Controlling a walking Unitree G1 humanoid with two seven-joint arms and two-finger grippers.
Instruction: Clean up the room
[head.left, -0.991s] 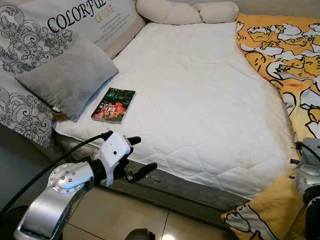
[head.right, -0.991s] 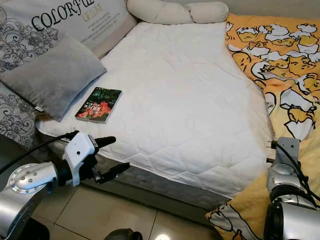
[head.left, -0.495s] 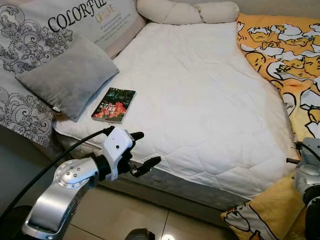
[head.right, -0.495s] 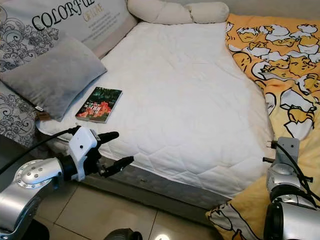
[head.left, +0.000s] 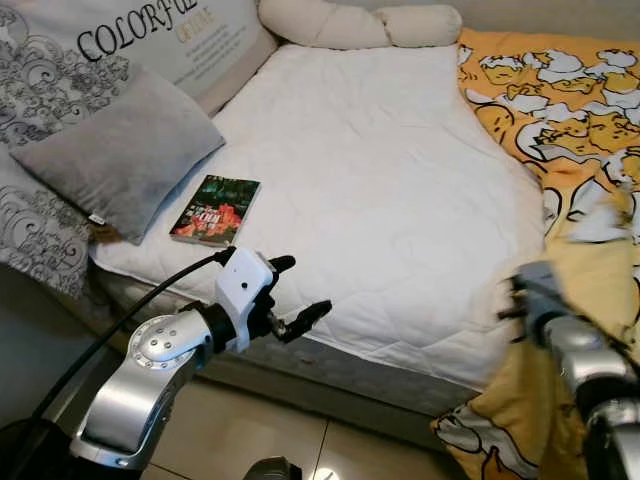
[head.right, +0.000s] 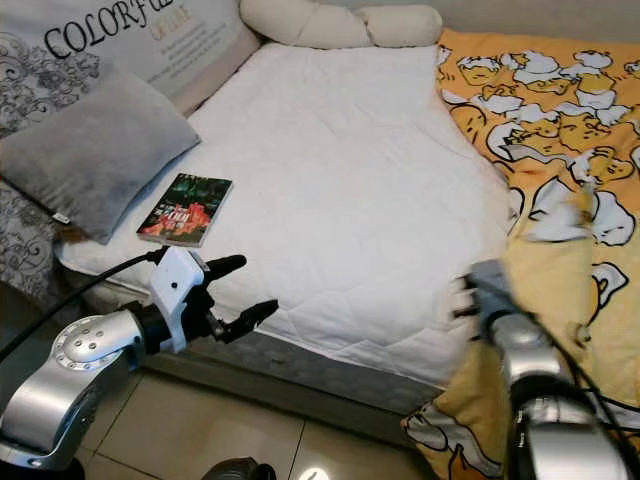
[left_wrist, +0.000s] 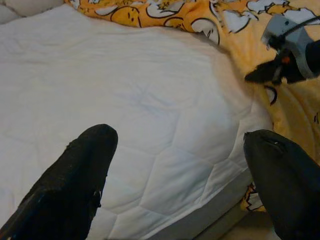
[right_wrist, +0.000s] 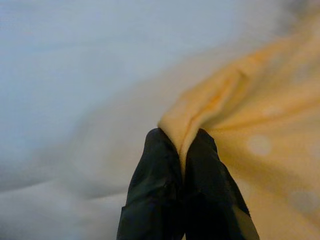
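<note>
At the bed's (head.left: 380, 190) four o'clock edge, right gripper (right_wrist: 182, 150) pinches a yellow blanket (right_wrist: 260, 125) fold, confirmed by wrist view; left gripper (head.left: 298, 292) hangs released at seven o'clock.

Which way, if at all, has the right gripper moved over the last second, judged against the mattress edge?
Yes. The right gripper, shut on the yellow blanket, has swung toward the robot's left, nearer the white mattress corner, dragging the fold with it.
</note>
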